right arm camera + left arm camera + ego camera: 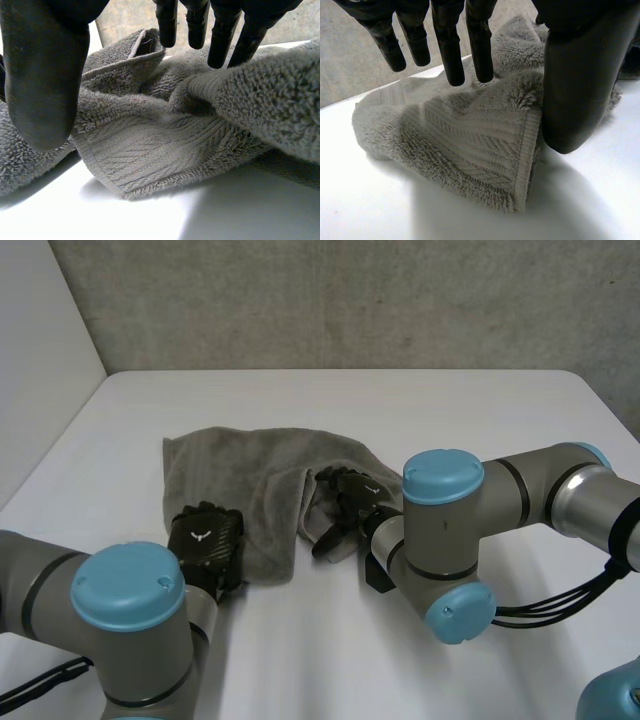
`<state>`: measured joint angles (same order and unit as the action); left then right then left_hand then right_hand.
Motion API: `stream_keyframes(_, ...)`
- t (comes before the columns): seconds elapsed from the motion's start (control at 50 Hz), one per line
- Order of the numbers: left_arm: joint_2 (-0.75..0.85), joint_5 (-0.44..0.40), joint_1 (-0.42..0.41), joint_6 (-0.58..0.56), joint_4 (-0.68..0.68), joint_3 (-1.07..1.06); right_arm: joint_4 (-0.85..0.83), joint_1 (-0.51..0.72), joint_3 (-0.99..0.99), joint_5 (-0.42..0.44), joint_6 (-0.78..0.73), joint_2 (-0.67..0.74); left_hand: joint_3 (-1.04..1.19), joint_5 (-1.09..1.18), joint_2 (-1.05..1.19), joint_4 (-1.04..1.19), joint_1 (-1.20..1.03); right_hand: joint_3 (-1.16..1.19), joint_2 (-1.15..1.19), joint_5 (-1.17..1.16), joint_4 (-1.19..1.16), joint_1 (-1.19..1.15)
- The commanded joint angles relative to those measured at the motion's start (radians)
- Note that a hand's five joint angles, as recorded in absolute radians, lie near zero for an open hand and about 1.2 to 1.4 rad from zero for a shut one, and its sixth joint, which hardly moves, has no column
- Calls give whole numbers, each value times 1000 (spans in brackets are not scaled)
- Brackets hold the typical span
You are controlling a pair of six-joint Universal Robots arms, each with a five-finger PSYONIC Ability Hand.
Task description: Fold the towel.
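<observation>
Head view: towel [262, 472] bunched mid-frame, long axis left-right. Left hand [205, 542] at its lower-left corner, right hand [350, 502] at its lower-right edge. Both hands' fingers straight, grasping nothing.

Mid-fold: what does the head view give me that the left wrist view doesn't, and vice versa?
Head view: the whole crumpled towel on the white table, the left hand at its near left corner, the right hand at its right side. Left wrist view: the ribbed hemmed corner close up, straight fingers above it, the thumb beside the hem. Both: the grey towel and the open left hand.
</observation>
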<state>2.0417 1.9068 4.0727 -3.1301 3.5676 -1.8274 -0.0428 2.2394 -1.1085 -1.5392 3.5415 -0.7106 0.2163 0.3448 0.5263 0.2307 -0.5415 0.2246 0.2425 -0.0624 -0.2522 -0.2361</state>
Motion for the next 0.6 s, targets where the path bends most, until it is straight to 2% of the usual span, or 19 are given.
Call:
stream_keyframes(0.02,61,-3,0,-8,16,30,-2,-1,15,-2,-3,17,-42,20,13,-56,2,-50,-46,40,78,40)
stream_keyframes(0.12,78,-3,3,-53,19,43,-5,0,15,5,-3,28,-42,91,84,-56,-68,-50,168,-174,78,-175)
stream_keyframes(0.16,78,-6,11,-74,19,46,-5,0,15,7,-4,28,-42,254,247,-56,-232,-50,396,-402,78,-402)
stream_keyframes(0.22,78,-8,15,-77,17,48,-5,0,15,10,-4,28,-42,367,360,-56,-344,-50,515,-520,78,-521)
stream_keyframes(0.26,74,-9,23,-80,17,50,-6,-1,15,13,-4,28,-42,489,482,-56,-467,-50,740,-745,78,-746)
stream_keyframes(0.28,74,-9,23,-81,17,50,-6,-1,15,13,-4,28,-42,490,483,-56,-468,-50,741,-746,78,-747)
stream_keyframes(0.32,65,-14,29,-81,16,48,-8,-1,12,14,-4,30,-42,595,588,-56,-573,-50,980,-986,78,-987)
stream_keyframes(0.34,64,-14,29,-81,16,48,-8,-1,12,14,-4,30,-42,596,589,-56,-573,-50,982,-987,78,-988)
stream_keyframes(0.36,60,-14,31,-81,16,48,-9,-1,12,19,-3,28,-42,662,655,-56,-640,-50,1136,-1141,78,-1142)
stream_keyframes(0.38,60,-14,31,-81,16,48,-11,-3,10,30,-3,25,-42,663,656,-56,-641,-50,1154,-1159,78,-1160)
stream_keyframes(0.4,52,-14,35,-81,16,48,-11,-3,10,30,-3,25,-42,823,816,-56,-801,-50,1154,-1159,78,-1160)
stream_keyframes(0.42,40,-14,40,-81,16,48,-11,-6,12,48,-3,20,-42,876,869,-56,-854,-50,1154,-1159,78,-1160)
stream_keyframes(0.5,8,-18,64,-82,14,48,-11,-15,16,99,-6,5,-42,877,870,-56,-855,-50,1154,-1159,78,-1160)
stream_keyframes(0.6,-60,-64,118,-84,11,46,-6,-47,22,156,-36,-98,-42,877,870,-56,-855,-50,1154,-1159,78,-1160)
